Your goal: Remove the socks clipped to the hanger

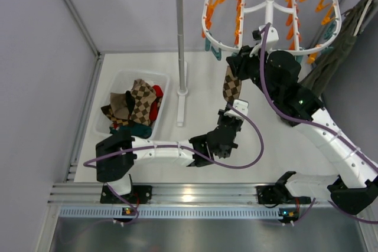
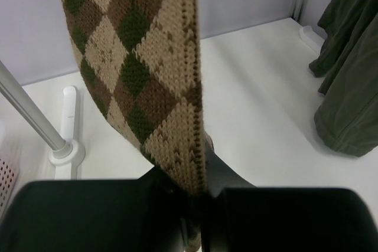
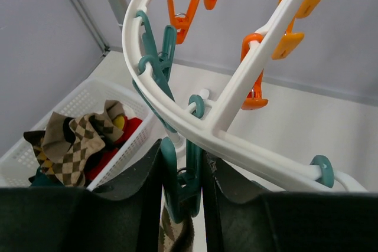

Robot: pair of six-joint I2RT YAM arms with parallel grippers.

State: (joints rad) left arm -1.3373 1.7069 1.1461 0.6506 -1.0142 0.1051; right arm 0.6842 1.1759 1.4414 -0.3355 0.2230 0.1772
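Observation:
A brown-tan argyle sock [image 1: 232,88] hangs from a teal clip [image 3: 182,184] on the lower front rim of the white hanger [image 1: 269,5]. My left gripper [image 1: 237,109] is shut on the sock's lower end; the sock [image 2: 142,69] rises from its jaws in the left wrist view. My right gripper [image 1: 243,63] is shut on the teal clip, its two fingers squeezing the clip's handles just under the hanger rim [image 3: 177,113]. The sock's top [image 3: 175,234] shows below the clip. Several more socks [image 1: 134,107] lie in the basket.
A white plastic basket [image 1: 115,87] stands at the left. The grey pole [image 1: 180,33] and its base stand between basket and hanger, under the top rail. An olive-green garment [image 1: 345,39] hangs at the right. Orange and teal clips [image 1: 238,4] line the hanger.

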